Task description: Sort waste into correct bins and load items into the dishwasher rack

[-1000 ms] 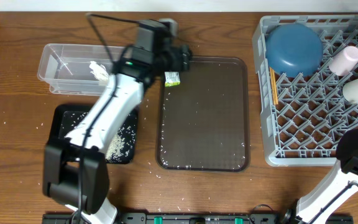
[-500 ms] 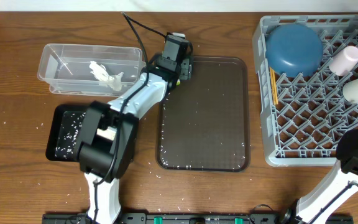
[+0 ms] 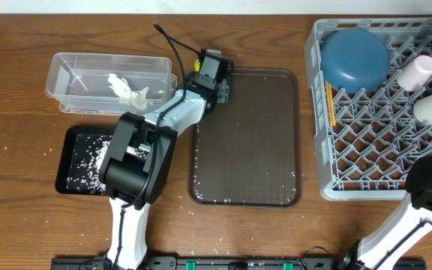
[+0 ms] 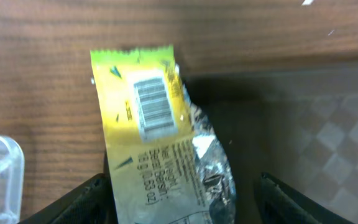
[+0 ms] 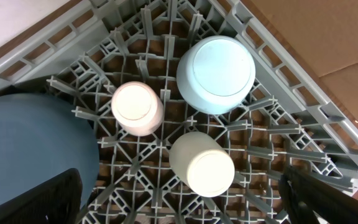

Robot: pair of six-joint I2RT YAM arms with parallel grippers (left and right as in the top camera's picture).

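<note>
The yellow-green snack wrapper (image 4: 157,140) lies flat across the back left edge of the brown serving tray (image 3: 246,135), partly on the wooden table. My left gripper (image 4: 182,180) is open and low over it, one finger on each side, not closed on it. My right gripper (image 5: 182,186) hangs open above the grey dishwasher rack (image 3: 317,112), over the white cup (image 5: 202,165). The pink cup (image 5: 137,107), light-blue cup (image 5: 216,73), dark-blue bowl (image 3: 355,56) and chopsticks (image 3: 330,101) sit in the rack. In the overhead view a bit of the wrapper shows beside the gripper.
The clear tub (image 3: 66,75) at the back left holds the crumpled napkin (image 3: 126,88). In front of it the black tray (image 3: 70,161) holds rice (image 3: 88,154). Stray grains dot the table and the brown tray's edges.
The left arm has lowered its gripper onto the wrapper at the brown tray's corner. The right arm has not moved.
</note>
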